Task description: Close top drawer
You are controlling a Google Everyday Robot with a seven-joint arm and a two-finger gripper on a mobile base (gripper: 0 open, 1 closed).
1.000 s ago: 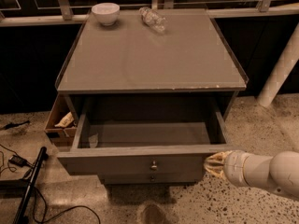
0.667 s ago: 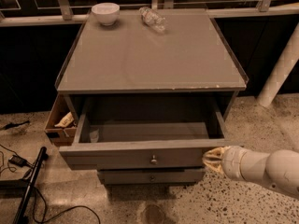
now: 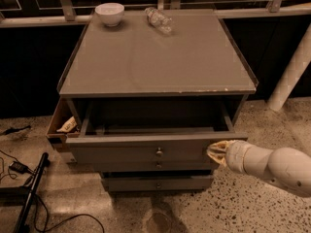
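- Pincer at the end of the pale arm sits against the right end of the top drawer, its tips drawn together and gripping nothing; it is pushing, not holding.
- A second ago that drawer front stood much further out towards me, with a long stretch of dark interior on show. Now it has slid well back, and only a narrower strip of the inside is open under the cabinet top.
- The pincer has gone in with it, staying on the same right-hand patch of the front, just beside the corner and well apart from the round knob at the centre.
- With the front further in, the two lower drawers now show beneath it; a moment ago the upper of them was hidden behind the overhanging front.
- Nothing on top has stirred: the white bowl and the plastic bottle, lying on its side, are where they were at the back edge.
- To my eye the job is less than half done: the front is still proud of the cabinet face.
- Pushing off-centre like this could skew the drawer in its runners, though it looks square so far. A steady push straight inwards should seat it.
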